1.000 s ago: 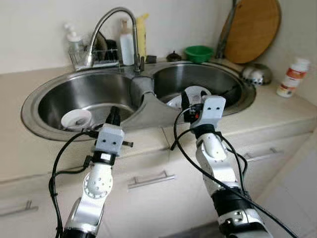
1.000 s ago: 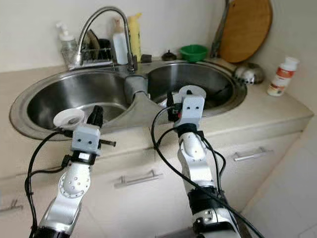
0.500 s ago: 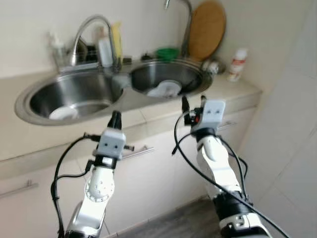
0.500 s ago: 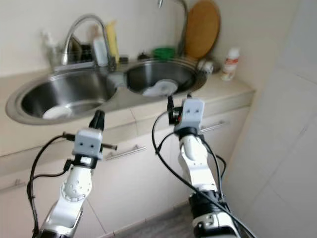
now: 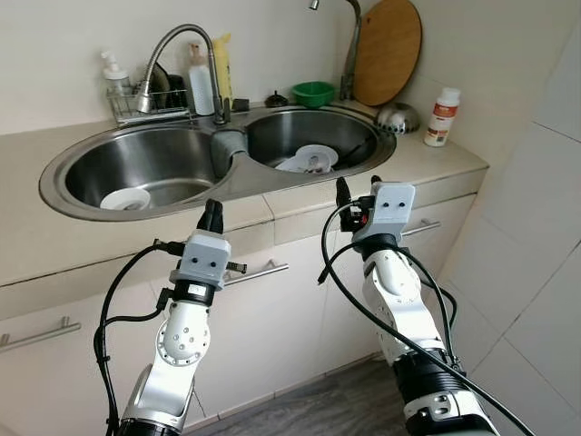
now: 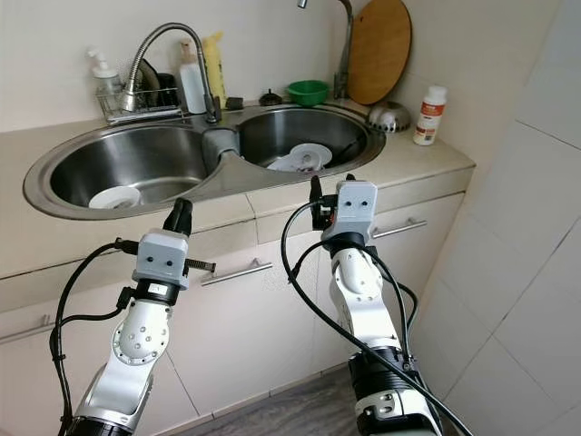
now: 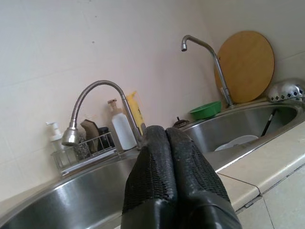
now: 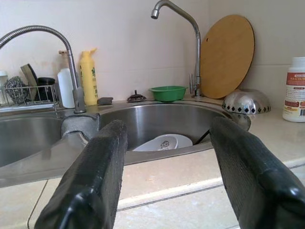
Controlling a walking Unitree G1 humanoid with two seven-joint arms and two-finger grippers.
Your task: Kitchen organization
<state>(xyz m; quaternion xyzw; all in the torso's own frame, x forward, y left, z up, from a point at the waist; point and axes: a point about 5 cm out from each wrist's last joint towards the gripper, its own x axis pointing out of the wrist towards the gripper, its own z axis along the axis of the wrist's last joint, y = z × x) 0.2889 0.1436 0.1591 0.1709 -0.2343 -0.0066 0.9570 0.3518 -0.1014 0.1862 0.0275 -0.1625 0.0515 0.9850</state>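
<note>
Beige counter (image 5: pixel 436 163) with double sink (image 5: pixel 218 150); left tool (image 5: pixel 211 216) pressed closed and empty, right tool (image 8: pixel 167 157) spread wide, empty.

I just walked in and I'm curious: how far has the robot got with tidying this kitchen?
Hard to tell. White dishes lie in the right basin and a white dish in the left basin. Both grippers are empty before the counter: left gripper shut, right gripper open. Nothing shows whether the dishes are sorted or waiting.
</note>
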